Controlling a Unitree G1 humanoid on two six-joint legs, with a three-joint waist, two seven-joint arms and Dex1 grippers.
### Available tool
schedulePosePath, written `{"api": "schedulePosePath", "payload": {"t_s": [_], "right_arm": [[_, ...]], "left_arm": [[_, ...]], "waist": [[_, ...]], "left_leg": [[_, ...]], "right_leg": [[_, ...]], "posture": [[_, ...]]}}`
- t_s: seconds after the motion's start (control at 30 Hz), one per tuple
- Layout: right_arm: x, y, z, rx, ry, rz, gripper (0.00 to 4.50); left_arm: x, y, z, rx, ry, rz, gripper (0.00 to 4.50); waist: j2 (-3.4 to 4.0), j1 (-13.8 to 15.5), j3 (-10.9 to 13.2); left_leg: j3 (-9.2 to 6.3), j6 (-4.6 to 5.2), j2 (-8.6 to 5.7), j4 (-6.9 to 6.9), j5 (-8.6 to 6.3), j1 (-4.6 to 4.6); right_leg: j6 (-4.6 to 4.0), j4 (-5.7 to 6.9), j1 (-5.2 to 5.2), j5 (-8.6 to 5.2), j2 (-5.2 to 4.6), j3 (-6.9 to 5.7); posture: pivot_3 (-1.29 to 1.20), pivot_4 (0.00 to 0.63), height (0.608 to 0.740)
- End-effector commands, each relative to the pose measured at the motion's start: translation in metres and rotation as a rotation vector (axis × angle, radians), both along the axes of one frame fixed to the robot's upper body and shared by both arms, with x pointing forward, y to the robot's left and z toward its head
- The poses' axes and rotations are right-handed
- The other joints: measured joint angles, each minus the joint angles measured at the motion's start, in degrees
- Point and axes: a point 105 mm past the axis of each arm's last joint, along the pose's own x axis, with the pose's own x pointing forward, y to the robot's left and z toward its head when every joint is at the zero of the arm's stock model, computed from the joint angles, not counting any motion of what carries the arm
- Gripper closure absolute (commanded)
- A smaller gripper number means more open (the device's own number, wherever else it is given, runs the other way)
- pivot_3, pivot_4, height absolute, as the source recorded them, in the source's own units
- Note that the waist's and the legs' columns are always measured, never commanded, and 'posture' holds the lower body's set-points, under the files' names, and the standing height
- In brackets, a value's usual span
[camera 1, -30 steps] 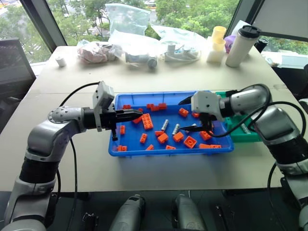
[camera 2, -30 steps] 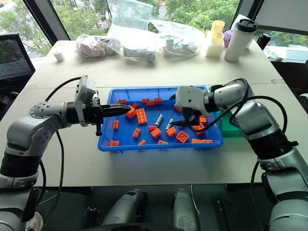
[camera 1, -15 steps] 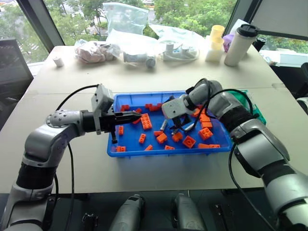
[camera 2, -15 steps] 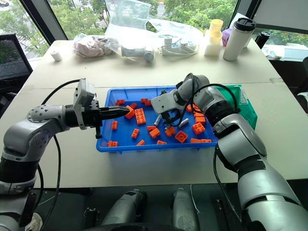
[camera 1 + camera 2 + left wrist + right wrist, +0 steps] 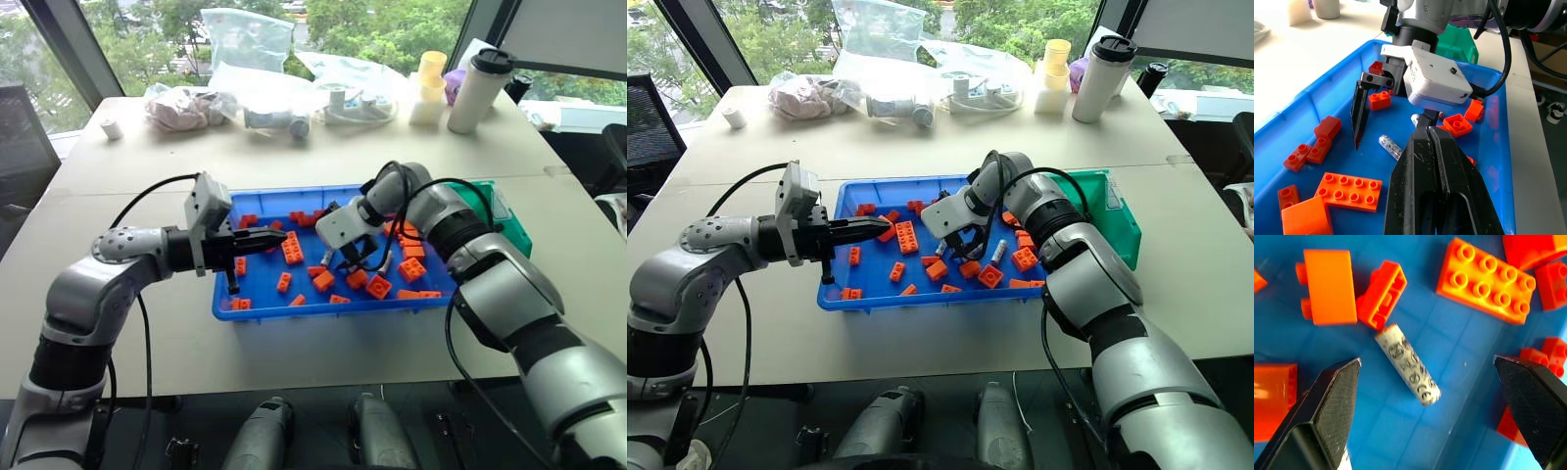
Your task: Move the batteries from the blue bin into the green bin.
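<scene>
The blue bin sits mid-table, strewn with orange bricks. A silver battery lies flat on its floor, beside two bricks. My right gripper points down over it, open, with one finger on either side and neither touching it. The left wrist view shows this battery and a second battery partly hidden behind the right gripper. My left gripper hovers level over the bin's left part, shut and empty. The green bin stands against the blue bin's right end.
Along the table's far edge are plastic bags, a white tumbler with a dark lid, yellow cups and a small white roll. Bare tabletop lies left of and in front of the blue bin.
My right arm has swung left from the bin's right end to its middle, dropped lower and turned its gripper down over a battery. The left gripper has kept its place.
</scene>
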Motion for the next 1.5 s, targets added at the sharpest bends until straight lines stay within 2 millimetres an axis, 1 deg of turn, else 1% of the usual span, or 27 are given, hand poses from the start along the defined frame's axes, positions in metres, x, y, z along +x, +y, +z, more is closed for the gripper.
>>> {"api": "schedulePosePath", "payload": {"t_s": [0.03, 0.13, 0.17, 0.23, 0.33, 0.4, 0.47, 0.53, 0.6, 0.63, 0.7, 0.73, 0.8, 0.9, 0.97, 1.03, 1.13, 1.2, 1.23, 1.3, 1.37, 1.4, 1.43, 1.5], "right_arm": [[-0.004, 0.006, -0.011, -0.049, 0.046, 0.007, 1.31], [-0.004, 0.006, -0.021, -0.089, 0.088, -0.031, 2.85], [-0.003, 0.003, -0.025, -0.111, 0.095, -0.056, 3.46], [0.002, -0.003, -0.030, -0.133, 0.078, -0.100, 4.46], [0.008, -0.007, -0.025, -0.107, 0.052, -0.139, 4.48], [0.009, -0.009, -0.013, -0.033, 0.088, -0.171, 4.48], [0.011, -0.013, 0.002, 0.047, 0.097, -0.181, 4.48], [0.015, -0.023, 0.027, 0.159, 0.060, -0.194, 4.48], [0.017, -0.041, 0.056, 0.281, -0.014, -0.219, 4.48], [0.013, -0.048, 0.065, 0.320, -0.028, -0.224, 4.48], [0.005, -0.080, 0.085, 0.414, -0.109, -0.313, 4.48], [-0.001, -0.092, 0.091, 0.445, -0.138, -0.358, 4.48], [-0.015, -0.124, 0.104, 0.519, -0.192, -0.494, 4.48], [-0.036, -0.164, 0.112, 0.563, -0.247, -0.686, 4.48], [-0.049, -0.183, 0.111, 0.592, -0.251, -0.791, 4.48], [-0.056, -0.191, 0.105, 0.646, -0.226, -0.870, 4.48], [-0.061, -0.196, 0.088, 0.655, -0.209, -0.941, 4.48], [-0.062, -0.198, 0.081, 0.669, -0.206, -0.978, 3.47], [-0.062, -0.199, 0.079, 0.676, -0.211, -0.992, 3.09], [-0.061, -0.201, 0.080, 0.687, -0.230, -1.013, 2.17], [-0.061, -0.202, 0.085, 0.697, -0.260, -1.017, 1.07], [-0.062, -0.200, 0.091, 0.708, -0.281, -1.010, 0.60], [-0.062, -0.198, 0.096, 0.716, -0.294, -1.005, 0.02], [-0.063, -0.192, 0.105, 0.732, -0.304, -0.985, 0.02]], "left_arm": [[-0.001, 0.007, 0.010, -0.011, -0.056, 0.022, 4.50], [-0.002, 0.009, 0.008, -0.009, -0.061, 0.038, 4.50], [-0.002, 0.009, 0.009, -0.012, -0.062, 0.045, 4.50], [-0.002, 0.010, 0.009, -0.015, -0.063, 0.051, 4.50], [-0.003, 0.010, 0.008, -0.015, -0.063, 0.052, 4.50], [-0.003, 0.010, 0.008, -0.019, -0.059, 0.049, 4.50], [-0.002, 0.009, 0.007, -0.018, -0.057, 0.044, 4.50], [0.000, 0.007, 0.006, -0.019, -0.055, 0.033, 4.50], [0.001, 0.005, 0.007, -0.026, -0.055, 0.023, 4.50], [0.002, 0.004, 0.007, -0.028, -0.055, 0.020, 4.50], [0.004, 0.001, 0.005, -0.028, -0.047, -0.002, 4.50], [0.004, 0.000, 0.004, -0.029, -0.043, -0.010, 4.50], [0.007, -0.004, 0.002, -0.032, -0.037, -0.029, 4.50], [0.010, -0.008, 0.000, -0.033, -0.028, -0.057, 4.50], [0.012, -0.010, -0.002, -0.029, -0.024, -0.079, 4.50], [0.014, -0.014, -0.002, -0.028, -0.025, -0.100, 4.50], [0.018, -0.020, 0.000, -0.031, -0.034, -0.127, 4.50], [0.019, -0.024, 0.002, -0.031, -0.039, -0.139, 4.50], [0.019, -0.025, 0.002, -0.031, -0.039, -0.143, 4.50], [0.020, -0.025, 0.003, -0.030, -0.039, -0.148, 4.50], [0.020, -0.025, 0.003, -0.029, -0.040, -0.149, 4.50], [0.019, -0.025, 0.004, -0.029, -0.041, -0.149, 4.50], [0.019, -0.025, 0.004, -0.029, -0.042, -0.148, 4.50], [0.019, -0.025, 0.005, -0.029, -0.042, -0.147, 4.50]], "waist": [[0.00, -0.1, 0.0], [0.01, -0.8, 0.0], [0.02, -0.9, 0.0], [0.03, -1.0, 0.0], [0.01, -0.9, -0.1], [0.01, -0.9, -0.1], [0.03, -0.8, -0.1], [0.05, -0.7, 0.0], [0.10, -0.4, 0.0], [0.11, -0.3, 0.0], [0.10, 0.0, 0.0], [0.10, 0.3, 0.0], [0.10, 0.8, 0.0], [0.10, 0.9, 0.0], [0.10, 0.7, 0.0], [0.09, 0.6, 0.0], [0.08, 0.5, 0.0], [0.05, 0.8, 0.0], [0.05, 0.8, 0.0], [0.05, 0.8, 0.0], [0.05, 0.8, 0.0], [0.05, 0.8, 0.0], [0.05, 0.8, 0.0], [0.05, 0.8, 0.0]], "left_leg": [[0.00, 0.00, 0.00, 0.00, 0.00, 0.00], [0.01, -0.02, 0.02, -0.01, 0.01, 0.02], [0.01, -0.03, 0.03, -0.03, 0.02, 0.04], [0.01, -0.04, 0.04, -0.04, 0.02, 0.06], [-0.01, -0.06, 0.06, -0.04, 0.03, 0.09], [-0.01, -0.05, 0.06, -0.04, 0.03, 0.09], [-0.01, -0.05, 0.06, -0.04, 0.03, 0.09], [-0.01, -0.05, 0.06, -0.05, 0.03, 0.06], [0.00, -0.06, 0.04, -0.05, 0.03, -0.06], [0.02, -0.06, 0.04, -0.05, 0.03, -0.12], [0.04, -0.06, 0.05, -0.13, 0.03, -0.16], [0.09, -0.06, 0.07, -0.17, 0.03, -0.17], [0.19, -0.06, 0.09, -0.34, 0.03, -0.20], [0.37, -0.05, 0.10, -0.44, 0.04, -0.32], [0.62, 0.00, 0.11, -0.40, 0.04, -0.38], [0.95, 0.20, 0.19, -0.39, -0.08, -0.27], [1.22, 0.26, 0.31, -0.40, -0.11, -0.12], [1.27, 0.29, 0.32, -0.41, -0.12, -0.09], [1.28, 0.29, 0.35, -0.40, -0.12, -0.09], [1.35, 0.29, 0.35, -0.40, -0.12, -0.09], [1.38, 0.28, 0.35, -0.39, -0.12, -0.09], [1.38, 0.28, 0.35, -0.39, -0.12, -0.09], [1.38, 0.28, 0.35, -0.39, -0.12, -0.09], [1.38, 0.28, 0.35, -0.39, -0.12, -0.09]], "right_leg": [[-0.01, 0.00, 0.00, 0.00, 0.00, 0.01], [-0.03, 0.01, 0.00, 0.02, 0.02, 0.04], [-0.04, 0.01, 0.00, 0.02, 0.03, 0.04], [-0.05, 0.02, 0.00, 0.03, 0.08, 0.12], [-0.06, 0.02, 0.01, 0.03, 0.38, 0.72], [-0.06, 0.02, 0.01, 0.03, 0.48, 0.93], [-0.05, 0.02, 0.00, 0.03, 0.49, 0.94], [-0.05, 0.01, -0.02, 0.03, 0.50, 0.98], [-0.05, -0.01, -0.13, 0.03, 0.49, 1.01], [-0.05, 0.00, -0.20, 0.04, 0.49, 1.03], [-0.04, -0.02, -0.27, 0.03, 0.49, 1.05], [-0.04, -0.02, -0.33, 0.03, 0.49, 1.05], [-0.04, -0.03, -0.46, 0.03, 0.48, 1.09], [-0.04, -0.01, -0.69, 0.03, 0.41, 1.14], [-0.04, 0.05, -0.81, 0.05, 0.37, 1.28], [-0.05, 0.06, -0.81, 0.09, 0.36, 1.51], [-0.03, 0.06, -0.77, 0.15, 0.44, 1.79], [-0.02, 0.06, -0.77, 0.16, 0.50, 1.86], [-0.02, 0.05, -0.77, 0.16, 0.58, 1.87], [0.00, 0.04, -0.78, 0.17, 0.58, 1.95], [0.02, 0.04, -0.79, 0.18, 0.58, 1.98], [0.02, 0.04, -0.79, 0.18, 0.58, 1.99], [0.02, 0.04, -0.79, 0.19, 0.59, 1.99], [0.02, 0.03, -0.79, 0.19, 0.59, 2.00]], "posture": [[0.00, 0.150, 0.740], [0.00, 0.150, 0.740], [0.00, 0.150, 0.740], [0.00, 0.150, 0.740], [0.00, 0.150, 0.740], [0.00, 0.150, 0.740], [0.00, 0.150, 0.740], [0.00, 0.150, 0.740], [0.00, 0.150, 0.740], [0.00, 0.150, 0.740], [0.00, 0.150, 0.740], [0.00, 0.150, 0.740], [0.00, 0.150, 0.740], [0.00, 0.150, 0.740], [0.00, 0.150, 0.740], [0.00, 0.150, 0.740], [0.00, 0.150, 0.740], [0.00, 0.150, 0.740], [0.00, 0.150, 0.740], [0.00, 0.150, 0.740], [0.00, 0.150, 0.740], [0.00, 0.150, 0.740], [0.00, 0.150, 0.740], [0.00, 0.150, 0.740]]}}
